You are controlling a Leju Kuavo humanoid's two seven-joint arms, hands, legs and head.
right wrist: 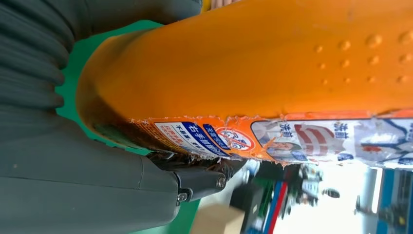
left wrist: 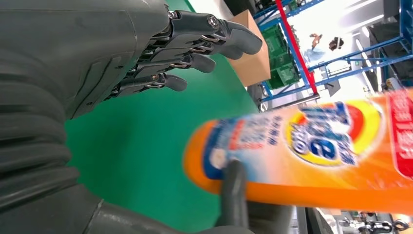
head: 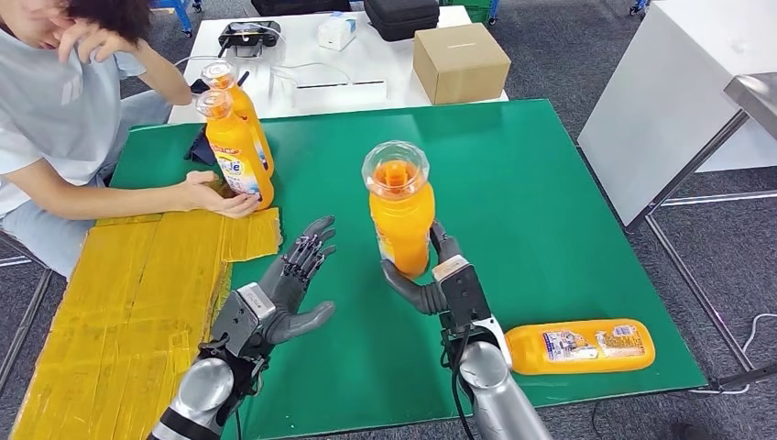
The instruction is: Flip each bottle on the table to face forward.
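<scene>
While the right hand (head: 431, 275) grasps an upright orange bottle (head: 400, 215) at centre frame above the green table (head: 550, 183), the left hand (head: 293, 284) hangs released, fingers spread, lower left of it. Second bottle (head: 579, 346) lies flat, lower right. Two more bottles (head: 236, 137) stand upper left beside a person's hand (head: 213, 194).

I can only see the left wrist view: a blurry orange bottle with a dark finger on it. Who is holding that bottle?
Observer: The right hand grips the upright bottle near its base.
Operator: Is the left hand helping?
Observer: No, the left hand is open beside it, apart.
Operator: Any other bottles?
Observer: One lying bottle by the table's near edge, and two standing bottles by a person's hand.
</scene>
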